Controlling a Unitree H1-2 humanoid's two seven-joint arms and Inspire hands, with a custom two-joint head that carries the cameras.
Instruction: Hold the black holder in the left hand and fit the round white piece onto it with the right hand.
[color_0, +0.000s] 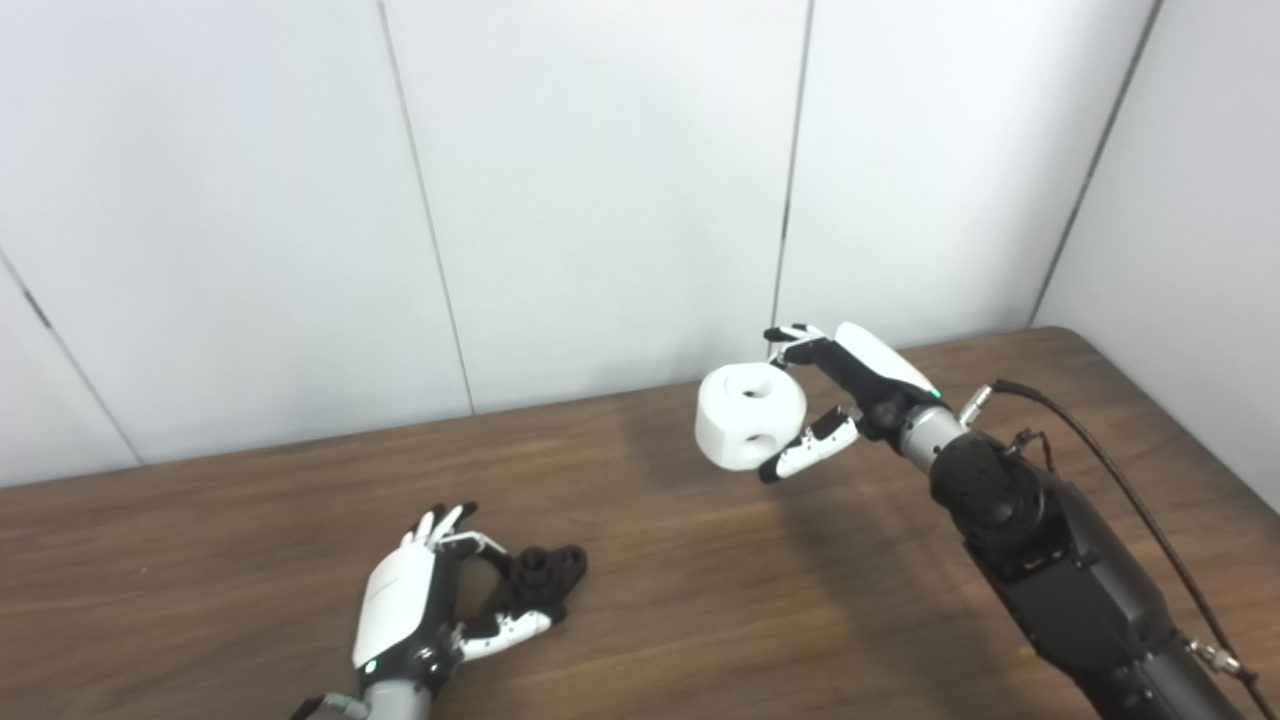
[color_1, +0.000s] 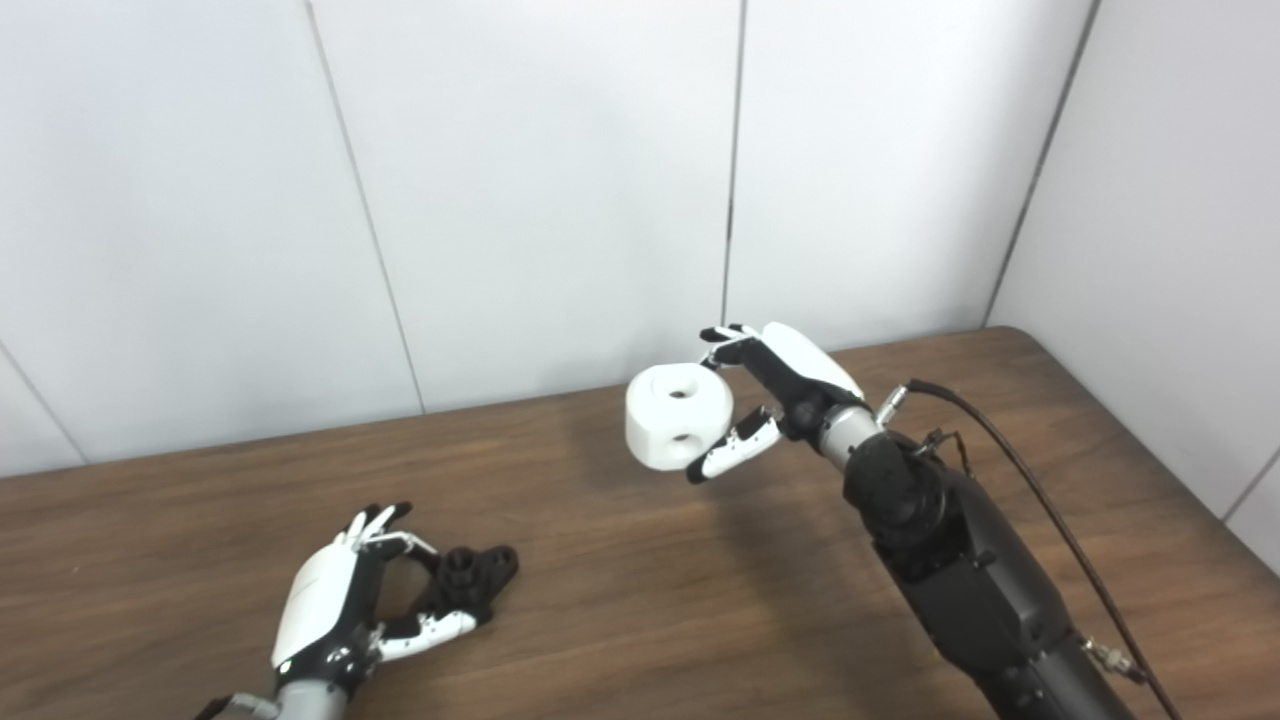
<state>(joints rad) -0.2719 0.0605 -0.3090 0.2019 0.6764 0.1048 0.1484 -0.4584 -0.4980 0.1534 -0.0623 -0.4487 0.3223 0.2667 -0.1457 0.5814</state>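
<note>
White wall panels closing off the back and right of a brown wood-grain table (color_0: 700, 600).

Resting low at lower left on the table, left hand (color_0: 405, 600), fingers (color_0: 440, 522) and thumb curling around the near side of the black holder (color_0: 540, 578). Sitting on the wood, not lifted, with its far lobe sticking out past the fingertips toward the right. Touching or nearly touching the holder's edges; whether squeezing firmly or only cupping it, cannot tell.

Hovering well above the table to the right of centre, round white piece (color_0: 750, 415), one hole facing up and another facing the camera. Pinching it from the right side, right hand (color_0: 850, 385): fingers hooking over the upper rear rim, thumb (color_0: 805, 452) pressing in under the lower front edge. Reaching in behind it from lower right, dark forearm with a black cable (color_0: 1100, 460) looping alongside.

Standing partway, by the look of things: piece already picked up and in the air, holder partly gathered but lying flat. Remaining, apparently: securing and raising the holder, bringing piece and holder together across the wide gap, lining up the hole and seating it.
</note>
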